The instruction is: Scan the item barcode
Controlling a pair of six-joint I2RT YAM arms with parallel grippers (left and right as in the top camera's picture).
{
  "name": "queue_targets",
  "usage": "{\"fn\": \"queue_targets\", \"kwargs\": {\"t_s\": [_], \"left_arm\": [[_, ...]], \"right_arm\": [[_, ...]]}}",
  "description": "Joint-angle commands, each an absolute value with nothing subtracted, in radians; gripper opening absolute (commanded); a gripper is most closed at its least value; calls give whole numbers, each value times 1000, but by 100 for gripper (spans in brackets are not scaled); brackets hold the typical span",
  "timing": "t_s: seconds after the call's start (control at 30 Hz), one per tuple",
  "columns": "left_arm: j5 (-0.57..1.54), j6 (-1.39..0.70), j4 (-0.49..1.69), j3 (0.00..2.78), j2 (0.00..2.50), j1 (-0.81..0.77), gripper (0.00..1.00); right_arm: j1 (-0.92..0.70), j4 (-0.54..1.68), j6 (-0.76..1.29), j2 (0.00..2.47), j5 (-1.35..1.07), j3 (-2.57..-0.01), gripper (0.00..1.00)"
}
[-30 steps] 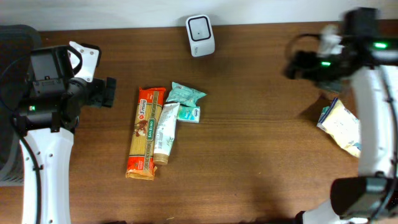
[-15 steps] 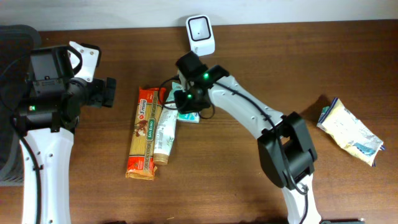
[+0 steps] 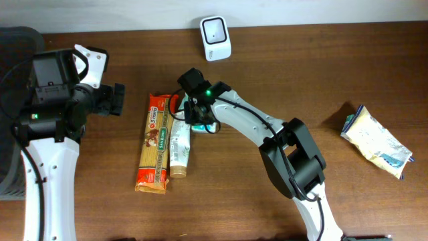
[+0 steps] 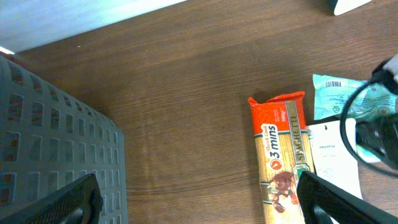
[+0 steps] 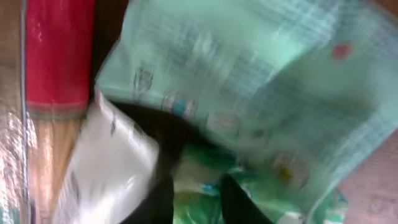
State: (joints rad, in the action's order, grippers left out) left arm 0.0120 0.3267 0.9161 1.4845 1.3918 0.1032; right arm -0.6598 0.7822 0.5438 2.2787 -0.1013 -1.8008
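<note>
On the table (image 3: 267, 201), the noodle packet (image 3: 152, 142) lies left of centre, with the tube (image 3: 178, 144) touching its right side. The pouch (image 4: 339, 93) lies behind the tube, under the right pincer (image 5: 196, 198). A scanner (image 3: 215, 37) stands at the far edge, a bag (image 3: 374, 139) lies far right, and a basket (image 4: 56, 162) sits far left.

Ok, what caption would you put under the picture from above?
Right gripper over the green packet beside the spaghetti pack; left gripper open; scanner at the back edge.

You can see an orange and yellow pasta pack (image 3: 152, 142), a white tube (image 3: 179, 144), a mint-green pouch (image 5: 249, 74), and a brown wood-grain table (image 3: 267, 201).
</note>
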Motion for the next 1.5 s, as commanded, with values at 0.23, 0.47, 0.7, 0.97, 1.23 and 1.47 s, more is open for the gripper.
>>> {"fn": "queue_targets", "kwargs": {"t_s": [0.23,0.47,0.7,0.97,1.23,1.47], "left_arm": [[23,342,912,1490,1391,106,99],[23,342,911,1490,1391,106,99],[23,342,912,1490,1391,106,99],[23,342,912,1490,1391,106,99],[23,342,912,1490,1391,106,99],[23,342,912,1490,1391,106,99]], "right_arm": [[-505,1328,-252,2299,-162,-1972,48],[-519,1113,227,2299,-279,-1992,31],[-667,1072,612,2299,66,-1924,16],[-668,1012,623,2299,-41,-1850,4],[-571,1400,262,2299,-121,-1851,4],[-421,1462,218,2159,-81,-1909,5]]}}
